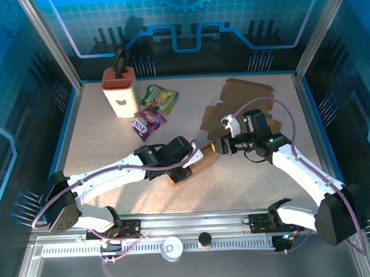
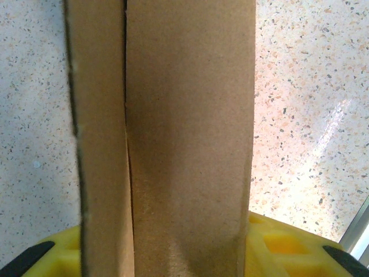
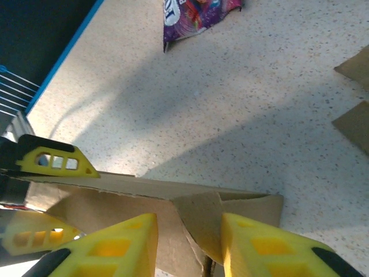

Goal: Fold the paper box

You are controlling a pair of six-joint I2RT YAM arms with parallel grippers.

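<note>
L arm low, L tool [image 1: 197, 156] clamped on paper box [image 2: 184, 115], R arm bent, R tool [image 3: 189, 242] part-open astride flap [image 3: 199, 210]

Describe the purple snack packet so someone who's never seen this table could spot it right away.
On the speckled table, find the red-topped white block at the far left. Two snack packets lie just right of it. The purple packet is the nearer one, dark against the bright green packet behind it.

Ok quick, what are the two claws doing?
Left gripper: shut on the paper box.
Right gripper: around a box flap, grip cannot be told.
</note>
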